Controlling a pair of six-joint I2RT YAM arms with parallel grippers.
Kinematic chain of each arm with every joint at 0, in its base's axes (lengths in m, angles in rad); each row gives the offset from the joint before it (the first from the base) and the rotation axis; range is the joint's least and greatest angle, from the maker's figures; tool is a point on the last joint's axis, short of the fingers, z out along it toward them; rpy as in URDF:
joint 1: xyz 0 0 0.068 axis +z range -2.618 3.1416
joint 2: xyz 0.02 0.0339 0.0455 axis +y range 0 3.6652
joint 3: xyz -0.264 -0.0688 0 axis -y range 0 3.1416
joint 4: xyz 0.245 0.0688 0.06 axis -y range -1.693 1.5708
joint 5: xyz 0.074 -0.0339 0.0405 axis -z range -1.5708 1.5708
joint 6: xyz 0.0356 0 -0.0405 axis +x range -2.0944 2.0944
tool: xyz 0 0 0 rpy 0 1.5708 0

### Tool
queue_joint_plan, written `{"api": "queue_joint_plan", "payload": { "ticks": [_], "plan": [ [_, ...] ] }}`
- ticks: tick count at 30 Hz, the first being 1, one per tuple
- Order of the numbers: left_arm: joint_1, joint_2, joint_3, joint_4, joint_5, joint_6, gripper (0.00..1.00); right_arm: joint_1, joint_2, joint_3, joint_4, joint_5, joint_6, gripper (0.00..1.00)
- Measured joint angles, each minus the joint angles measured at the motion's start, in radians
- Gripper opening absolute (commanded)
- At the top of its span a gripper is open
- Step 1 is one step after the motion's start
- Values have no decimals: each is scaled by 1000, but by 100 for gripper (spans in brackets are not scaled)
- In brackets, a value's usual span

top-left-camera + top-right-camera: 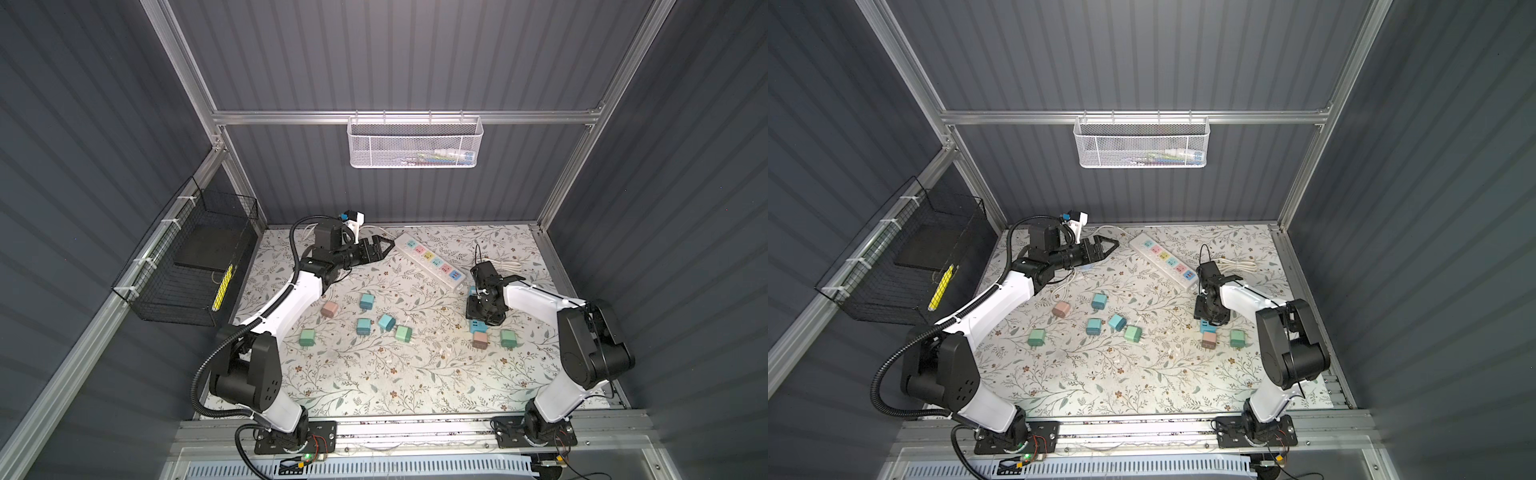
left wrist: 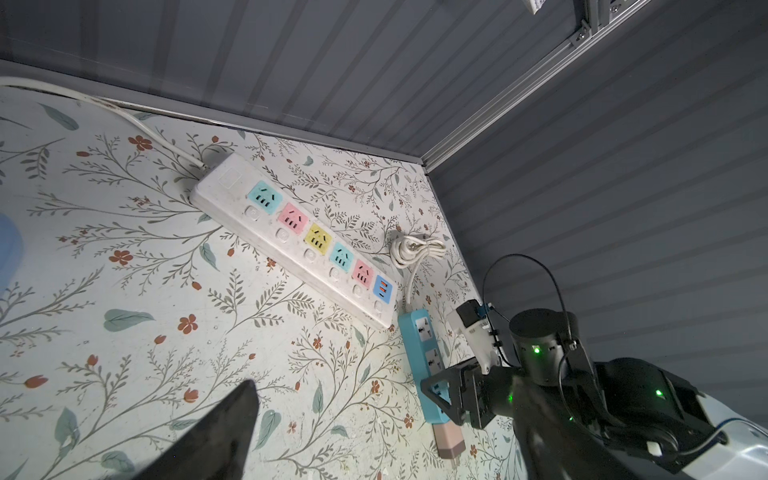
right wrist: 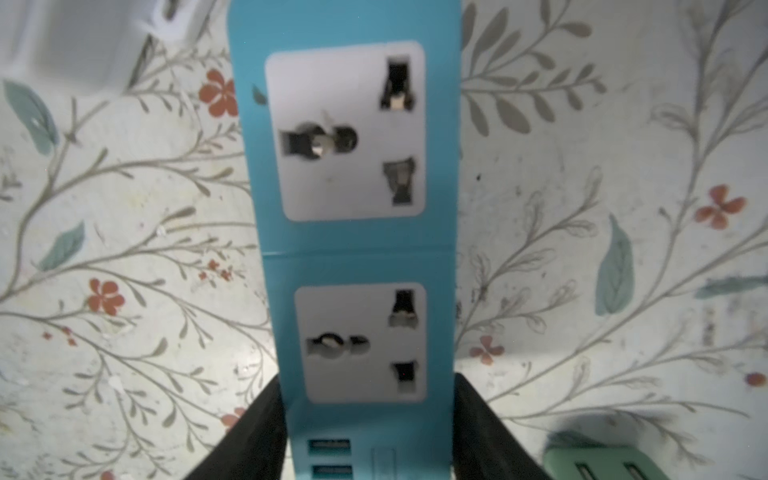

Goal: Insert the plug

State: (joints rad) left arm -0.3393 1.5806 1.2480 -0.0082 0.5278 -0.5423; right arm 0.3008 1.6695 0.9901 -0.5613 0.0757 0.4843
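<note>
while the right gripper (image 3: 368, 380) straddles the blue power strip (image 3: 357, 249) at the table's (image 1: 374, 374) 3 o'clock, whether squeezing it cannot be told, and the left gripper (image 1: 384, 246) hangs spread and empty at 11 o'clock, the step seems to be steadying the strip, and next comes lifting the pink plug (image 1: 480, 340) lying just beside its 6 o'clock end.

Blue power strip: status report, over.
Left gripper open, empty. Right gripper straddles blue power strip, grip unclear. Its visible sockets empty; plugs loose on table.
</note>
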Motion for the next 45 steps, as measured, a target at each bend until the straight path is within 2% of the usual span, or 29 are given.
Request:
{"api": "queue_joint_plan", "payload": {
  "ticks": [2, 4, 9, 18, 26, 30, 38, 45],
  "plan": [
    [-5, 0, 0, -2, 0, 0, 95, -1, -29, -4, -1, 4, 14, 83],
    [-10, 0, 0, -8, 0, 0, 95, -2, -77, -12, 2, 3, 15, 86],
    [-20, 0, 0, -23, -4, 0, 95, 0, -222, -111, 25, -10, 60, 84],
    [-45, 0, 0, -37, -11, 0, 94, 50, -266, -259, 35, -36, 164, 71],
    [-62, 0, 0, -61, -19, 5, 93, 128, -256, -277, 56, -28, 246, 48],
    [-65, 0, 0, -64, -29, 8, 92, 181, -259, -278, 61, -1, 295, 41],
    [-65, 0, 0, -85, -53, 16, 92, 372, -188, -219, 69, 29, 388, 43],
    [-65, 16, 2, -120, -103, 34, 91, 437, -105, -163, 119, 5, 432, 67]
  ]
}}
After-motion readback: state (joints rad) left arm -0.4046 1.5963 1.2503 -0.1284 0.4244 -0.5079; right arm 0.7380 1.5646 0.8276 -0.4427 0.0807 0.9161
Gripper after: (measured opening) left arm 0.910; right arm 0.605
